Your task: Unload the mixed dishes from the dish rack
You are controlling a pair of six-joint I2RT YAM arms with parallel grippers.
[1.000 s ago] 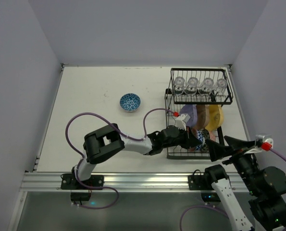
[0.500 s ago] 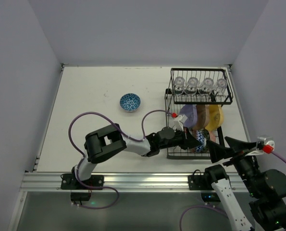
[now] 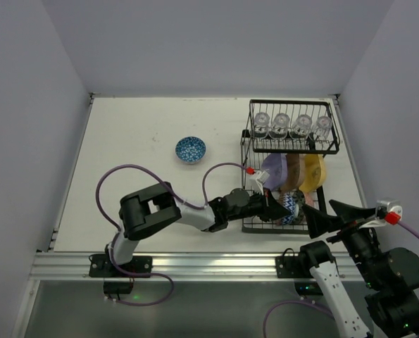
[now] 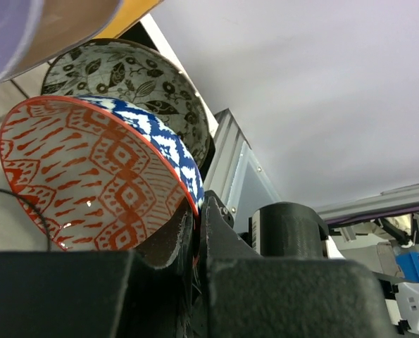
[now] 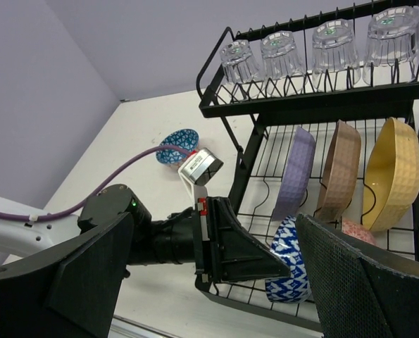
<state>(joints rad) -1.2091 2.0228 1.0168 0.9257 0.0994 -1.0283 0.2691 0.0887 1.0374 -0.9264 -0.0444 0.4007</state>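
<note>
The black wire dish rack stands at the right. Several clear glasses sit upside down on its upper shelf. The lavender, brown and yellow plates stand in the lower slots. My left gripper reaches into the rack's near side. It is shut on the rim of a blue-and-white bowl with an orange-patterned inside; the bowl also shows in the right wrist view. A black-leaf bowl stands behind it. My right gripper is open and empty near the rack's front right corner.
A blue patterned bowl sits on the white table, left of the rack. A pinkish bowl lies low in the rack under the yellow plate. Grey walls close in the table on three sides.
My left gripper has drawn back a little toward the near edge with the bowl in it. The right arm has barely moved.
</note>
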